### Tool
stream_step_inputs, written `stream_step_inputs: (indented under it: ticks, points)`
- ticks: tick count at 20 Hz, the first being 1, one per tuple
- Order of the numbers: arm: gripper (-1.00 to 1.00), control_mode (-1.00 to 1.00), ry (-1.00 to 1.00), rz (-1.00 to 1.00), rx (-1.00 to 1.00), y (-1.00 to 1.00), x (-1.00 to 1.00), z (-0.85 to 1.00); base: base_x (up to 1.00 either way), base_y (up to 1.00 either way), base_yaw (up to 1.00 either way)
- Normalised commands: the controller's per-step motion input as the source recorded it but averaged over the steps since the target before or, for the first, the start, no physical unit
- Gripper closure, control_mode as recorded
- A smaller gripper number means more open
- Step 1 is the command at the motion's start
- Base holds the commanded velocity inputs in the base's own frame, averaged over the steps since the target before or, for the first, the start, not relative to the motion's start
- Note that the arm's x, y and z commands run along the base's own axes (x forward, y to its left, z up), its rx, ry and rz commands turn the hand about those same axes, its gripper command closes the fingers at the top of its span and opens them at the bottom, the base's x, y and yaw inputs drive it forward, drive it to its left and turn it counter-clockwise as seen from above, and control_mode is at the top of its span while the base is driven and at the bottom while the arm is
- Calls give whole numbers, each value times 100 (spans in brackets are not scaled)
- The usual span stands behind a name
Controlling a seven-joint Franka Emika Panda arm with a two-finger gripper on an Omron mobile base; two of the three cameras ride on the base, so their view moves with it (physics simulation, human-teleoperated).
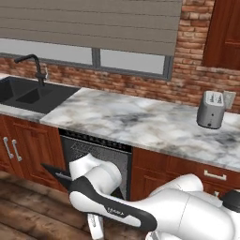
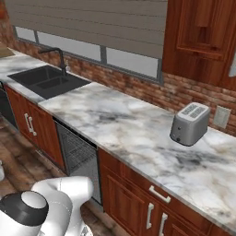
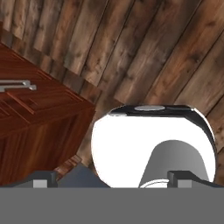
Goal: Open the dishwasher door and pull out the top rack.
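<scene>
The dishwasher door (image 1: 55, 174) is down: a black panel juts out to the left, low in front of the cavity, and my arm covers much of it. Inside the open cavity a grey wire grid shows, the top rack (image 1: 93, 149) (image 2: 79, 154), sitting within the cavity under the counter. My gripper (image 3: 116, 177) is open, its two dark fingertips (image 3: 43, 176) wide apart with nothing between them, and it looks at the plank floor. In the left base view the white hand (image 1: 94, 224) hangs low in front of the dishwasher.
A marble counter (image 1: 140, 119) runs above the dishwasher, with a black sink (image 1: 28, 96) to the left and a silver toaster (image 1: 211, 110) to the right. Reddish-brown cabinet doors (image 1: 28, 150) flank the cavity on both sides. One cabinet (image 3: 39, 131) stands close to the hand.
</scene>
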Motion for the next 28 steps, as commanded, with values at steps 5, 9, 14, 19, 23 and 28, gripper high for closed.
stream_step_inputs:
  ticks: [5, 9, 14, 19, 23, 28]
  points:
    - [-100, 100, 0, 0, 0, 0, 0, 0, 46, -20, 12]
    - [-100, 100, 0, 0, 0, 0, 0, 0, 63, 0, 13]
    - [-100, 100, 0, 0, 0, 0, 0, 0, 28, 2, 17]
    - [-100, 100, 0, 0, 0, 0, 0, 0, 10, 7, 17]
    - [-100, 100, 0, 0, 0, 0, 0, 0, 12, 2, 19]
    - [-100, 100, 0, 0, 0, 0, 0, 0, 13, 0, 19]
